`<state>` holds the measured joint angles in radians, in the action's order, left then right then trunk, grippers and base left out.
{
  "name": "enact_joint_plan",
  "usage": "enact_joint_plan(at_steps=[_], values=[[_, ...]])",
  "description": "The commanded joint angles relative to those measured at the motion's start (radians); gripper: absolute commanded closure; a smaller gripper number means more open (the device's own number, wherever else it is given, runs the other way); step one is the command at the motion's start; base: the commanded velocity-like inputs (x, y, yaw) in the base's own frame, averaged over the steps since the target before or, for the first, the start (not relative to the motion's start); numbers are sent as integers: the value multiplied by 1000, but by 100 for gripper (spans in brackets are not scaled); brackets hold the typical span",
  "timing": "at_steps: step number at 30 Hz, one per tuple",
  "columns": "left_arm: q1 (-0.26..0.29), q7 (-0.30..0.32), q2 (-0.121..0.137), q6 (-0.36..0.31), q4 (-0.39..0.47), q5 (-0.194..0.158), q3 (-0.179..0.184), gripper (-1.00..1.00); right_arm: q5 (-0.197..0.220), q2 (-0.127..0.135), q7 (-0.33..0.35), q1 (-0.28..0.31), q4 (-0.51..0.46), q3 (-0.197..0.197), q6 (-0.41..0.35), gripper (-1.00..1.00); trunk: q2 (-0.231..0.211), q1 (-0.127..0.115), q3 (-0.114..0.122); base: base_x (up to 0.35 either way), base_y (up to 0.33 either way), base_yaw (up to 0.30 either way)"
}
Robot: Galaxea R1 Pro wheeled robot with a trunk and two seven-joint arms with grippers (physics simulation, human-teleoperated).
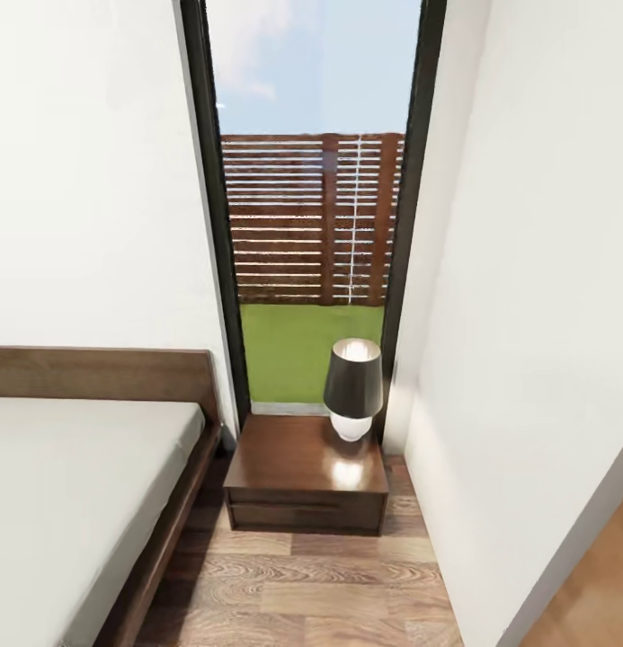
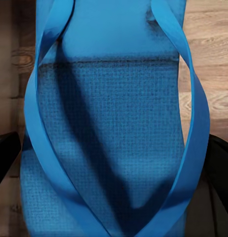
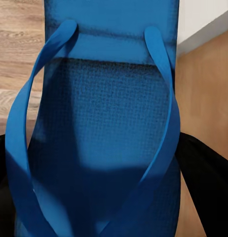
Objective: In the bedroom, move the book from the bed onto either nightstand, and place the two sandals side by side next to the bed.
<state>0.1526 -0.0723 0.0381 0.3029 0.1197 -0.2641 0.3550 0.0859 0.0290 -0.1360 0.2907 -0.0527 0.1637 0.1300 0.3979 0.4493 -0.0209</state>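
A bright-blue sandal (image 2: 109, 108) with its straps crossing the sole sits close up in the left wrist view. My left gripper (image 2: 113, 153) is shut on it, with a black finger at each side of the sole. A second blue sandal (image 3: 104, 123) is held the same way in my right gripper (image 3: 96, 158), with black fingers (image 3: 205, 182) flanking it. In the head view the bed (image 1: 68, 485) with its grey mattress lies at the left. A dark-brown nightstand (image 1: 293, 467) stands beside its headboard. The book is out of view.
A lamp (image 1: 352, 386) with a dark shade stands on the nightstand's right rear corner. Behind it is a tall black-framed window (image 1: 311, 225). A white wall (image 1: 527, 359) closes in the right side. A narrow strip of wood floor (image 1: 302, 584) runs between bed and wall.
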Motion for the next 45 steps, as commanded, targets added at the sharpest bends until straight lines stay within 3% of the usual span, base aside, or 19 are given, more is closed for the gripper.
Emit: enact_joint_plan(at_steps=[1,22,45], values=[[1,-4,0,3,0,-6,9,100,11,0,-2,1,1,8,3,100,2,1,-2,77,0,85],[1,-6,-1,1,0,-3,11,100,11,-1,-2,1,1,8,3,100,2,1,-2,242,-55,32],[1,-6,-1,2,0,-1,14,100,11,-1,-2,1,2,8,3,100,2,1,-2,51,-53,268]])
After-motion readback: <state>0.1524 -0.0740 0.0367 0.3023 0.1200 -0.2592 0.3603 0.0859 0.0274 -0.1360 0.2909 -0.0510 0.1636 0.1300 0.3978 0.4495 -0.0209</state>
